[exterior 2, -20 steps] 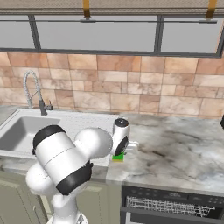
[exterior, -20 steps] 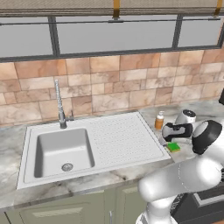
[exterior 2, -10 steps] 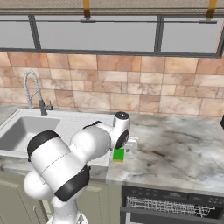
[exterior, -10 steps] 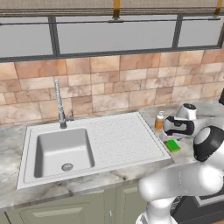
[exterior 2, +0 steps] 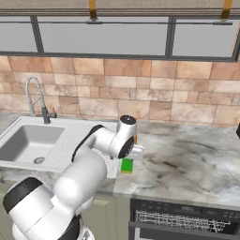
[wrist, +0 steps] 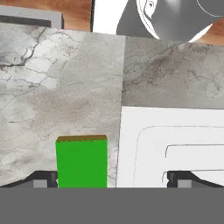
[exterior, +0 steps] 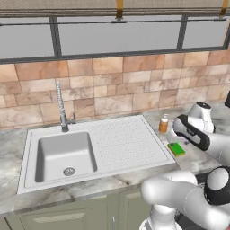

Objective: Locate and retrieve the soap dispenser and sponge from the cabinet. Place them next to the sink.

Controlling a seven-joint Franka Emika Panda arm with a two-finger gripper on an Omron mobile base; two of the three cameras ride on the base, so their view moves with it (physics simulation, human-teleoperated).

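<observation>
Lifted off since a second ago, the gripper (wrist: 112, 178) hangs spread wide above the released sponge (wrist: 81, 161), just right of the sink (exterior: 134, 150) rim, bare counter (exterior 2: 187, 164) beyond.

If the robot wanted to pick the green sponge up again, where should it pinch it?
Probably from straight above, pinching the two long sides of the sponge. It lies flat on the counter beside the sink, so only its top and thin edges are reachable.
</observation>
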